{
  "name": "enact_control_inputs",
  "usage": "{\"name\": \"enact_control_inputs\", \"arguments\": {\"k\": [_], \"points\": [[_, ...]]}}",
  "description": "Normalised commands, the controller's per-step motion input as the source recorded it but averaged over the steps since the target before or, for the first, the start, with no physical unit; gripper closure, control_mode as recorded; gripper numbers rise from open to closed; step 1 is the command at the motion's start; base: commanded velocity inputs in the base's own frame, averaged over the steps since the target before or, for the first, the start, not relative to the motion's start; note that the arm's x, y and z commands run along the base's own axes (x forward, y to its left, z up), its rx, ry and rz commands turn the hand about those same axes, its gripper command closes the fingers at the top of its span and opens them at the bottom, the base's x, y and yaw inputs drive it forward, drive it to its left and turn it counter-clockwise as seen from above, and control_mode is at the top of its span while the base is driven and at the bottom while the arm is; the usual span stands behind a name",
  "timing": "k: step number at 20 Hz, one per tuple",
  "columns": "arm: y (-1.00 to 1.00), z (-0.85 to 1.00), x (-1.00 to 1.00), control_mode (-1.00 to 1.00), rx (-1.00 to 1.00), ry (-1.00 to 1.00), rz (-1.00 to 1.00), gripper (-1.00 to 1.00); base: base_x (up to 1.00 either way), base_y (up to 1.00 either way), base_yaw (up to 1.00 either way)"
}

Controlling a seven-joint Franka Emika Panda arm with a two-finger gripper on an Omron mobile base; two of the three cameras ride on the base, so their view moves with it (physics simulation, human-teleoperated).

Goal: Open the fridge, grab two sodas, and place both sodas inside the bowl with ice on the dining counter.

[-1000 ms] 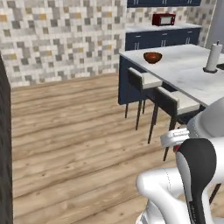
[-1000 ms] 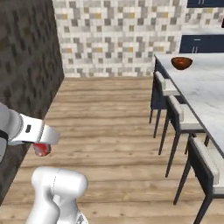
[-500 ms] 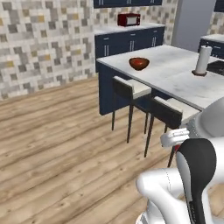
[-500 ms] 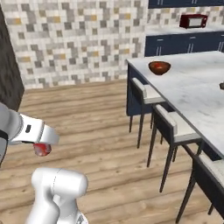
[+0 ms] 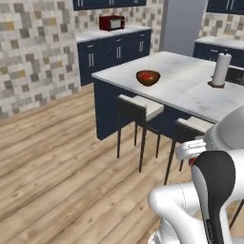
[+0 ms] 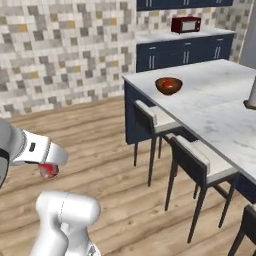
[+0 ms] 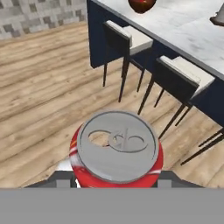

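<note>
Base has driven and turned since the earlier frames: whole scene shifted, and the large white grey-veined marble dining counter (image 5: 190, 83) now sits nearer and fuller in both base views. Dark wall at the left edge is gone from view.

Gripper (image 6: 48, 169) low beside the white arm, jaws closed on a small red cylindrical soda can with silver top (image 7: 116, 151). Hand view looks straight down on the can's lid and pull tab; can fills the near bottom centre. Same can shows as a red patch under the white hand in the right base view (image 6: 49, 171).

Round reddish-brown wooden-looking bowl (image 5: 148, 77) stands on the counter, near its left far corner; also seen at (image 6: 168, 85). Well apart from the gripper.

Three dark stools with pale seats (image 5: 141, 106) tucked along the counter's near side. White paper-towel roll on a stand (image 5: 219, 70) on the counter's right part. Red microwave (image 5: 111, 22) on the far navy wall counter. Wood-plank floor (image 5: 57, 162) between robot and counter.
</note>
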Motion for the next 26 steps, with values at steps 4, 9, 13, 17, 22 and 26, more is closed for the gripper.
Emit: {"name": "enact_control_inputs", "arguments": {"k": [4,9,13,17,22,26], "points": [[0.0,0.0,0.0,1.0,0.0,0.0,0.0,1.0,0.97,0.85,-0.35],[0.0,0.0,0.0,1.0,0.0,0.0,0.0,1.0,1.0,0.76,-0.38],[0.0,0.0,0.0,1.0,0.0,0.0,0.0,1.0,1.0,0.71,-0.39],[0.0,0.0,0.0,1.0,0.0,0.0,0.0,1.0,1.0,0.61,-0.44],[0.0,0.0,0.0,1.0,0.0,0.0,0.0,1.0,1.0,0.53,-0.43],[0.0,0.0,0.0,1.0,0.0,0.0,0.0,1.0,0.99,0.42,-0.41]]}}
